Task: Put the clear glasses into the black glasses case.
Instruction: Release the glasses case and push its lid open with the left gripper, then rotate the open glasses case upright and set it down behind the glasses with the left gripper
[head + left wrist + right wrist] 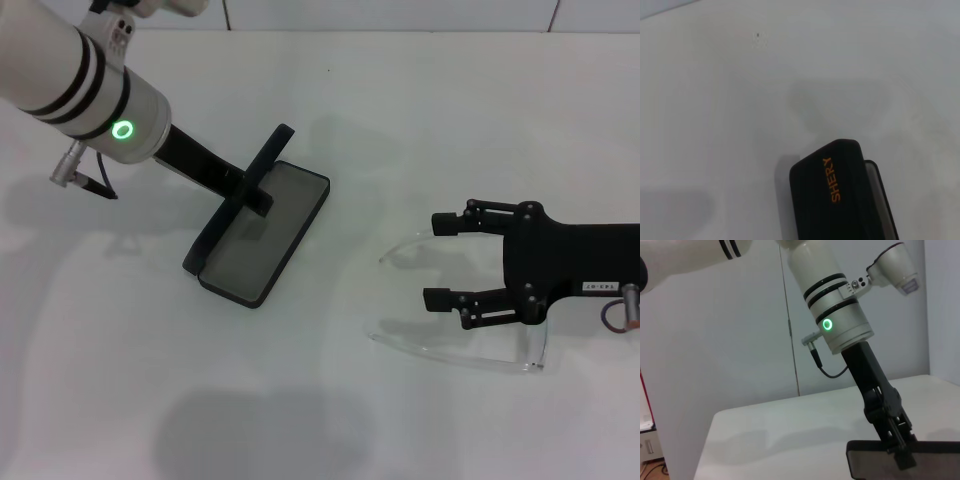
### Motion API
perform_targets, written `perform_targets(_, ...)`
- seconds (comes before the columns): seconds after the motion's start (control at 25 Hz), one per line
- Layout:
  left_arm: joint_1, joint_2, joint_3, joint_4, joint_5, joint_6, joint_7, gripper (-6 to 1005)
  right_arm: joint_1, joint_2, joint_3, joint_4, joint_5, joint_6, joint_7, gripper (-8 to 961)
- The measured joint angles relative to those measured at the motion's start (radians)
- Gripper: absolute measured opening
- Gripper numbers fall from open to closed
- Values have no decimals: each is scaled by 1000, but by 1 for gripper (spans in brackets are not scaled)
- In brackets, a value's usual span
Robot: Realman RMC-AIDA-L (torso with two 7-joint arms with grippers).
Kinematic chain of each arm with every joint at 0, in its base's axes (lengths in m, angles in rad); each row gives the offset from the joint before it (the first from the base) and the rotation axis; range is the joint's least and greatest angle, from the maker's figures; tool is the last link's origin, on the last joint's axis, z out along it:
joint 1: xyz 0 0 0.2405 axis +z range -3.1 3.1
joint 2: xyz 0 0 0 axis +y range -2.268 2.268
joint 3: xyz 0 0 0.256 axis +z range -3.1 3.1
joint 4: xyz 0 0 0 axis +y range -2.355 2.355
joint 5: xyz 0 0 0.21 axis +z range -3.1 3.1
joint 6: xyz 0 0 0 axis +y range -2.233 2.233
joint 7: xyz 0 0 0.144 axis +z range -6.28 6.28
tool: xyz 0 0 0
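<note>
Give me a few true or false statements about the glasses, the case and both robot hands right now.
1. The black glasses case lies open, lid raised. True.
2. The clear glasses are already inside the case. False: they lie on the white table, apart from the case, under the right hand.
3. The left hand is at the case's lid. True.
4. The right hand is shut tight. False: its fingers are spread open above the glasses.
5. The lid's lettering is white. False: it is orange.

Orange lettering "SHERY" stands on the lid of the black glasses case (840, 200), nothing else is legible
</note>
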Motion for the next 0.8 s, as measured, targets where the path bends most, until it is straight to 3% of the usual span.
perform_targets(0.08,3,0,0,2,-4,0,4,853,-4,0,0,-4,0,5,0,856)
perform_targets(0.28,3,0,0,9,-5,2,5,675,-5,0,0,-4,0,10,0,856)
perform_targets(0.4,4,0,0,11,-10,2,18,429,-5,0,0,-3,0,10,0,856)
perform_targets(0.6,7,0,1,12,-14,2,40,344,-5,0,0,-3,1,10,0,856)
perform_targets(0.8,4,0,2,17,-13,1,51,336,-6,0,0,-3,1,11,0,856)
